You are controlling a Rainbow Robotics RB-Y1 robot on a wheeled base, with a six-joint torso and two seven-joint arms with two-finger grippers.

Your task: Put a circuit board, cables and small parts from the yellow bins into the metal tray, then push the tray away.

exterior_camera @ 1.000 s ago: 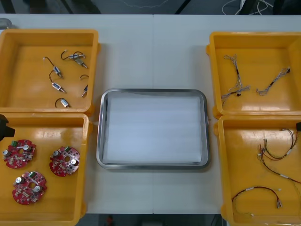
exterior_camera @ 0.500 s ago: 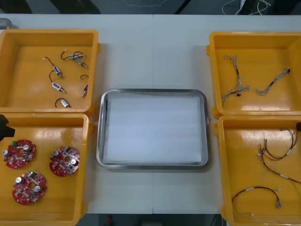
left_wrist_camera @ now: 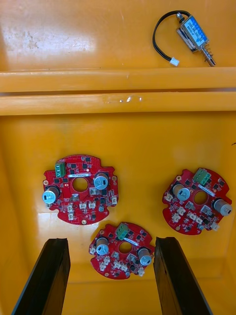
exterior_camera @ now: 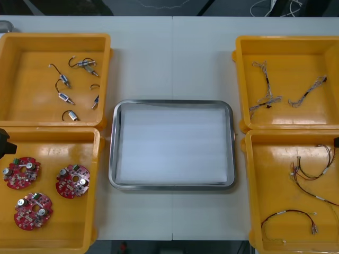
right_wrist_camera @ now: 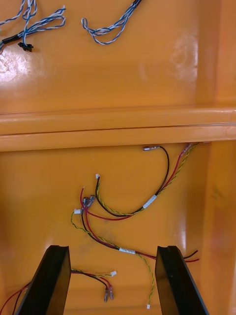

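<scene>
Three round red circuit boards [exterior_camera: 72, 181] lie in the near left yellow bin [exterior_camera: 50, 133]. My left gripper [left_wrist_camera: 112, 241] hangs open above them, its fingers either side of the nearest board [left_wrist_camera: 120, 251], well clear of it. Small metal parts [exterior_camera: 63, 79] lie in the far left bin. The metal tray [exterior_camera: 112, 143], white inside, sits between the bins. My right gripper [right_wrist_camera: 112, 248] is open over the red and yellow cables [right_wrist_camera: 123, 211] in the near right bin [exterior_camera: 254, 185]. Twisted blue and white cables [exterior_camera: 267, 98] lie in the far right bin.
Bin walls [left_wrist_camera: 118, 91] separate the near and far bins on each side. A small metal part [left_wrist_camera: 194, 34] lies just beyond the left wall. Bare table [exterior_camera: 172, 58] stretches beyond the tray. A black bit of my left arm [exterior_camera: 4, 143] shows at the table's left edge.
</scene>
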